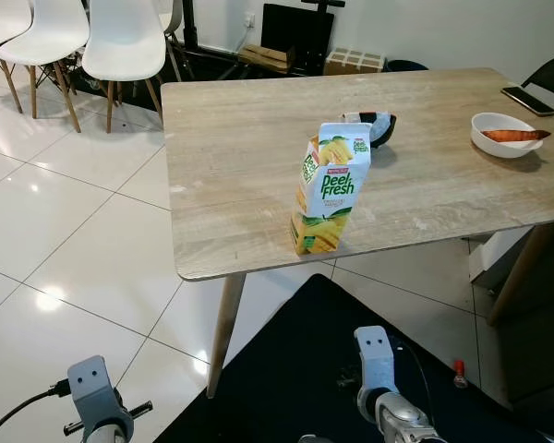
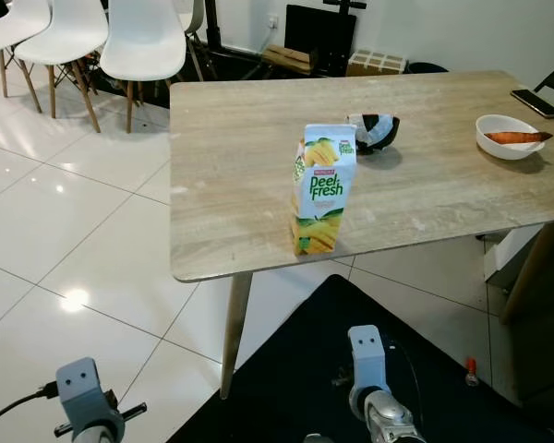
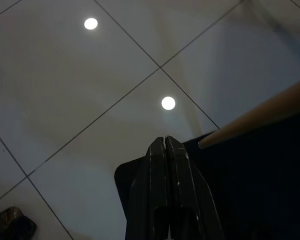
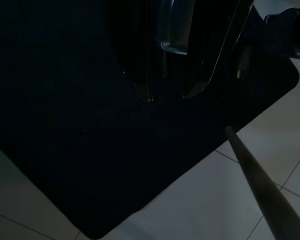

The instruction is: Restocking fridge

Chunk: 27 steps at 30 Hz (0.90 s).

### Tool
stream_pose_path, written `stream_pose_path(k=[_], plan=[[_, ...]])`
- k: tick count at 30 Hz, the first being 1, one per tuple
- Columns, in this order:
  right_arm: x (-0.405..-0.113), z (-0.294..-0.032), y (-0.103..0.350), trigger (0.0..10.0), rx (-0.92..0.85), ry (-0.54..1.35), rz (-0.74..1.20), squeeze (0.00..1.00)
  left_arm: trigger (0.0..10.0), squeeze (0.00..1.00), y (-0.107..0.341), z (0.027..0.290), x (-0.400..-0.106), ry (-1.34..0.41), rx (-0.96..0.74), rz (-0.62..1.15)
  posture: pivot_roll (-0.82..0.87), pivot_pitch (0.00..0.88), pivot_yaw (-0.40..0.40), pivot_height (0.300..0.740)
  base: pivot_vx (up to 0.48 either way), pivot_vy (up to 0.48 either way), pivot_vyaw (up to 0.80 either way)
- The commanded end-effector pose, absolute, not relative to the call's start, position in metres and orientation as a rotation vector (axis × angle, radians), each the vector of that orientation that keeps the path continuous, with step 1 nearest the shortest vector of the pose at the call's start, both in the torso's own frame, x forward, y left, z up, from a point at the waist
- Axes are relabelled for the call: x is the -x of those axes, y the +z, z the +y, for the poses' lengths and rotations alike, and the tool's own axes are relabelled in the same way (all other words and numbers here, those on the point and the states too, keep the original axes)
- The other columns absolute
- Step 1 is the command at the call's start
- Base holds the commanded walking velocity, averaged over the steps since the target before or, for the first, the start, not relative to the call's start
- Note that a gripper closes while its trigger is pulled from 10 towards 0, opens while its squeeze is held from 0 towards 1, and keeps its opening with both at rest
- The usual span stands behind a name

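The left gripper (image 3: 165, 142) hangs low over the white floor tiles (image 3: 80, 90), fingers pressed together on nothing. The right gripper's state cannot be told; its arm (image 1: 380, 383) hangs idle above the dark mat (image 1: 295, 369). The Peel Fresh juice carton (image 1: 326, 187) stands upright near the wooden table's (image 1: 240, 157) front edge, a black, white and blue packet behind it.

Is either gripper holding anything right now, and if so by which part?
Nothing is held. The left gripper hangs shut over the floor; the juice carton stands untouched on the table. The right arm hangs idle.
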State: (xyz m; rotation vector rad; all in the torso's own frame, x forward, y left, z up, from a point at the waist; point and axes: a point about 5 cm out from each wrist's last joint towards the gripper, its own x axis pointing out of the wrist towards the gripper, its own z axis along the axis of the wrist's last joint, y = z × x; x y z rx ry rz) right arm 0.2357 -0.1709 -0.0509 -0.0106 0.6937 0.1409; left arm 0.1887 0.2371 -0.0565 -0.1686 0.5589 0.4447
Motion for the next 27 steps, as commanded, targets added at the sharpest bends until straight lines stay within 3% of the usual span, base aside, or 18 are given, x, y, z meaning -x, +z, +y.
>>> stream_pose_path(k=[1, 6, 27], plan=[[-0.230, -0.173, -0.055, 10.0, 0.026, 0.132, 0.708, 0.00, 10.0, 0.00, -0.063, 0.229, -0.181, 0.424, 0.164, 0.591, -0.06, 0.127, -0.037, 0.740, 0.000, 0.000, 0.00], [-0.225, -0.173, -0.057, 10.0, 0.055, 0.142, 0.718, 0.00, 10.0, 0.00, -0.066, 0.226, -0.177, 0.416, 0.161, 0.603, -0.06, 0.129, -0.039, 0.740, 0.000, -0.108, 0.00], [-0.227, -0.177, -0.056, 10.0, 0.084, 0.137, 0.710, 0.00, 10.0, 0.00, -0.069, 0.218, -0.176, 0.383, 0.160, 0.625, -0.06, 0.133, -0.042, 0.740, 0.000, -0.374, 0.00]])
